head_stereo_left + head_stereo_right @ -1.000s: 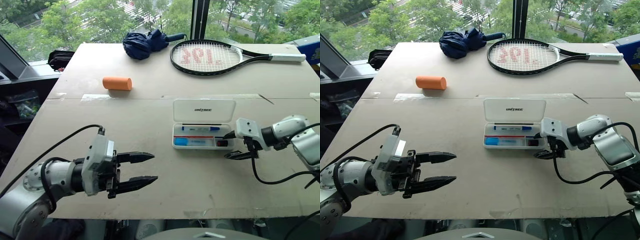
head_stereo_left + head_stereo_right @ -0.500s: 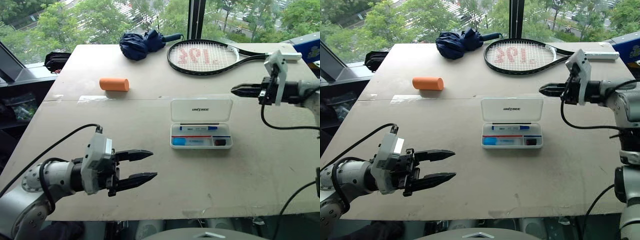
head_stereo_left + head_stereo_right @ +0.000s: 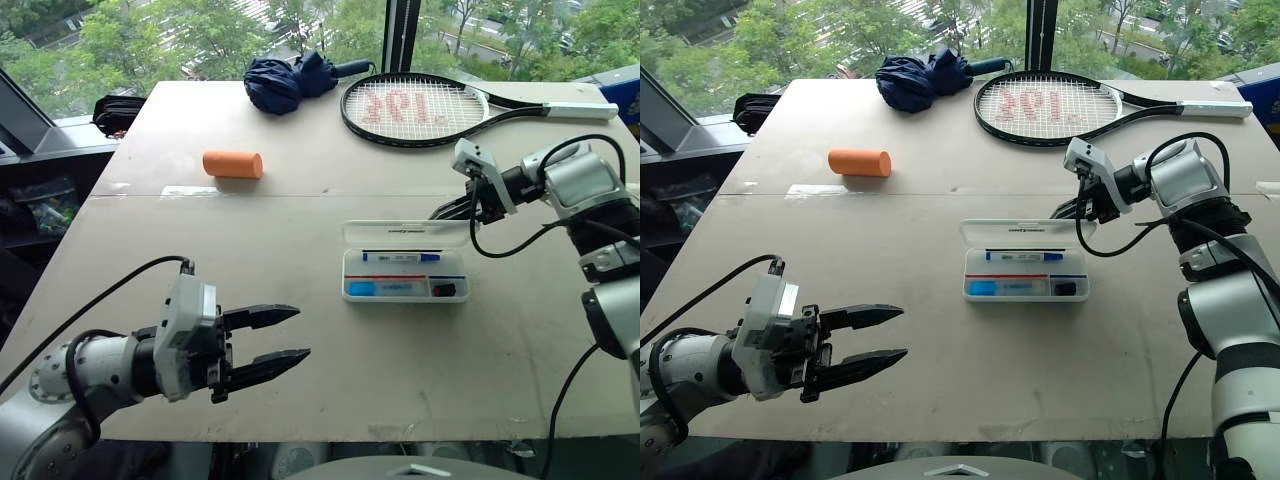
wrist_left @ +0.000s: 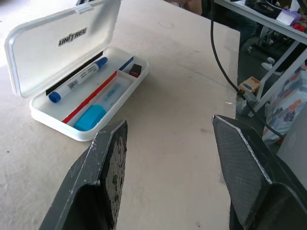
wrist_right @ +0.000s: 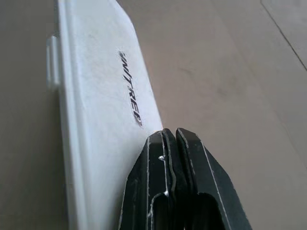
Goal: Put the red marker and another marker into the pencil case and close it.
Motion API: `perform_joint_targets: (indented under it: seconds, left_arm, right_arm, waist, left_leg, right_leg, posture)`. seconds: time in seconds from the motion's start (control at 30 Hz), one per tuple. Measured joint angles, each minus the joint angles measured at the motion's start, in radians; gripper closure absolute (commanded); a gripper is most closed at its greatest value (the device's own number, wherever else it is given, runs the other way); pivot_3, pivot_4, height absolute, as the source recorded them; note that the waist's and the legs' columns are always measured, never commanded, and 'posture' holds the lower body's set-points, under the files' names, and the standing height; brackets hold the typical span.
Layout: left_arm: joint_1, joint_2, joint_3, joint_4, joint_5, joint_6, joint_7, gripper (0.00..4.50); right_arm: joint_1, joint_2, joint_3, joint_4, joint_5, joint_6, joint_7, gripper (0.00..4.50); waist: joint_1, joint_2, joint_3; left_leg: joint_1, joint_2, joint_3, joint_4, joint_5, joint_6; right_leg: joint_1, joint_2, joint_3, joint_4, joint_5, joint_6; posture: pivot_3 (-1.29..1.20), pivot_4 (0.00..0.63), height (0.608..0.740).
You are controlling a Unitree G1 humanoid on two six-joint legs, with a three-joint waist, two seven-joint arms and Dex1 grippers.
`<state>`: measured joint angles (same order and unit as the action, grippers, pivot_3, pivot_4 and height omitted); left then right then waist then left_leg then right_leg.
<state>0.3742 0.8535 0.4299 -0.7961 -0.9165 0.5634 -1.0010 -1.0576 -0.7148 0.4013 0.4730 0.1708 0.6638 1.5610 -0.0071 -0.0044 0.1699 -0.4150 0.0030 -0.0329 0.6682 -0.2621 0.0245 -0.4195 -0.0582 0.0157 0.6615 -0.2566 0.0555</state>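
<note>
Case handling: I judge the pencil case (image 3: 405, 275) light and stiff, thin plastic that will skid on the table (image 3: 300, 220) if I shove sideways; the hinge looks the weak point
Where I'd press: on the back of the lid (image 5: 103, 115) near its free long edge, pushing down toward the tray, not gripping
Case look: flat rounded box, white tray, whitish lid printed "UNITREE", lid standing partly raised over the tray
Contents: a blue-capped marker (image 4: 76, 81) along the hinge side, a thin red strip (image 4: 91, 97) beside it, a blue block (image 4: 90, 117) and a small dark piece (image 4: 135, 70) in the front compartments
Case place: right of the table's middle, nearer the front edge than the far one
Right gripper (image 3: 1065, 210): fingers pressed together, empty, tips against the lid's outer face
Left gripper (image 3: 270, 340): fingers spread, holding nothing, near the front left edge, well apart from the case
</note>
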Motion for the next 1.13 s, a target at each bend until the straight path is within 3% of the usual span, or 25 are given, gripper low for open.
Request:
perform_joint_targets:
  seconds: [0.07,0.2,0.3,0.4,0.5,0.6,0.73,0.8,0.93,1.0,1.13]
  left_arm:
    - [0.0,-0.004,-0.003,-0.004,0.0,-0.003,0.006,1.68]
    - [-0.024,-0.004,-0.011,-0.005,0.001,-0.004,0.013,1.68]
    - [-0.041,-0.004,-0.018,0.006,0.002,-0.004,0.014,1.68]
    - [-0.057,-0.002,-0.037,0.025,0.013,-0.009,0.002,1.68]
    - [-0.038,-0.003,-0.045,0.055,0.056,-0.034,-0.018,1.68]
    - [-0.013,-0.013,-0.043,0.082,0.104,-0.062,-0.021,1.68]
    - [0.091,-0.03,-0.004,0.131,0.15,-0.094,-0.054,1.68]
    - [0.155,-0.034,0.025,0.161,0.157,-0.106,-0.094,1.68]
    - [0.231,-0.043,0.095,0.198,0.183,-0.15,-0.153,1.68]
    - [0.244,-0.047,0.112,0.225,0.209,-0.17,-0.166,1.68]
    - [0.188,-0.037,0.103,0.244,0.227,-0.166,-0.152,1.68]
  right_arm:
    - [0.116,-0.028,-0.016,-0.23,0.045,0.101,-0.013,4.47]
    - [0.283,-0.022,-0.023,-0.455,0.072,0.2,-0.121,4.47]
    - [0.38,-0.01,-0.029,-0.551,0.036,0.157,-0.235,4.47]
    - [0.465,-0.012,-0.031,-0.642,-0.038,0.066,-0.375,4.47]
    - [0.611,0.026,-0.156,-0.737,0.014,0.065,-0.462,4.47]
    - [0.755,0.098,-0.316,-0.843,0.15,0.035,-0.481,4.47]
    - [1.002,0.036,-0.59,-1.018,0.254,-0.036,-0.483,3.31]
    - [1.175,0.008,-0.698,-1.05,0.253,-0.076,-0.484,2.03]
    - [1.427,0.021,-0.88,-1.075,0.248,-0.182,-0.465,0.23]
    - [1.575,0.056,-1.019,-1.084,0.256,-0.231,-0.453,0.05]
    - [1.723,0.078,-1.143,-1.086,0.278,-0.295,-0.424,0.05]
  waist:
    - [-0.002,0.0,0.0]
    - [-0.005,0.001,0.0]
    - [-0.004,-0.001,-0.002]
    - [-0.005,-0.008,-0.01]
    - [0.001,-0.014,-0.014]
    - [0.005,-0.01,-0.012]
    - [0.016,-0.007,-0.01]
    - [0.021,-0.007,-0.01]
    - [0.021,-0.003,-0.008]
    - [0.024,-0.003,-0.009]
    - [0.021,-0.005,-0.009]
  left_leg:
    - [0.001,0.0,-0.001,0.0,-0.001,0.002]
    - [0.002,0.0,0.0,0.001,-0.001,0.002]
    - [0.004,0.0,0.0,0.001,-0.001,0.002]
    - [0.021,0.0,0.001,-0.002,-0.001,0.002]
    - [0.024,0.0,-0.001,-0.002,-0.001,0.002]
    - [0.021,0.0,0.0,-0.001,-0.001,0.002]
    - [0.018,0.0,0.0,-0.002,-0.002,0.003]
    - [0.018,0.0,0.0,-0.002,-0.002,0.003]
    - [0.02,0.001,0.002,-0.001,-0.002,0.003]
    - [0.02,0.001,0.002,-0.001,-0.002,0.003]
    - [0.021,0.002,0.003,0.0,-0.002,0.003]
  right_leg:
    - [0.001,-0.002,0.0,0.001,0.0,0.0]
    - [0.001,-0.001,-0.001,0.002,0.0,0.0]
    - [0.005,0.003,-0.002,0.001,0.0,0.0]
    - [0.019,0.004,-0.001,-0.001,-0.001,-0.001]
    - [0.024,0.004,-0.002,-0.002,-0.003,-0.004]
    - [0.022,0.004,-0.001,-0.002,-0.002,-0.004]
    - [0.02,0.003,-0.001,-0.005,-0.001,0.0]
    - [0.02,0.004,-0.001,-0.005,-0.001,-0.001]
    - [0.021,0.004,0.0,-0.004,-0.003,-0.004]
    - [0.022,0.004,0.0,-0.005,-0.003,-0.004]
    - [0.022,0.004,0.001,-0.004,-0.003,-0.004]
  posture:
    - [0.0,0.15,0.73]
    - [0.0,0.15,0.73]
    - [0.0,0.15,0.73]
    - [0.0,0.15,0.73]
    - [0.0,0.15,0.73]
    - [0.0,0.15,0.73]
    - [0.0,0.15,0.73]
    - [0.0,0.15,0.73]
    - [0.0,0.15,0.73]
    - [0.0,0.15,0.73]
    - [0.0,0.15,0.73]
